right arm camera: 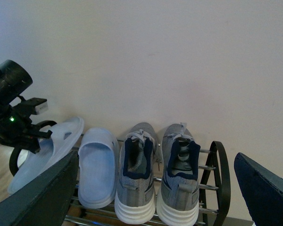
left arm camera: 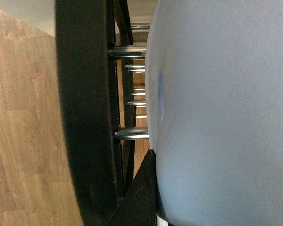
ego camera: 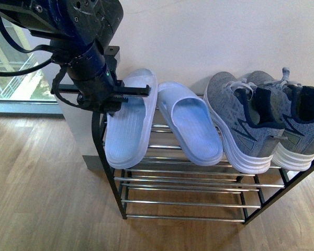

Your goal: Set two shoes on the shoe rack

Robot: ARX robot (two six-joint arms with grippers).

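Left pincer [ego camera: 133,93], nearest, is pinching the left slipper [ego camera: 126,125] on the rack [ego camera: 188,180]. Both shoes [ego camera: 267,123] sit side by side on its top tier; placing looks done. Right pincer [right arm camera: 155,188] stands spread, empty.

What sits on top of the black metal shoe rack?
Two pale blue slides and two grey knit sneakers rest on the rack's top tier; the bars beneath them are bare.
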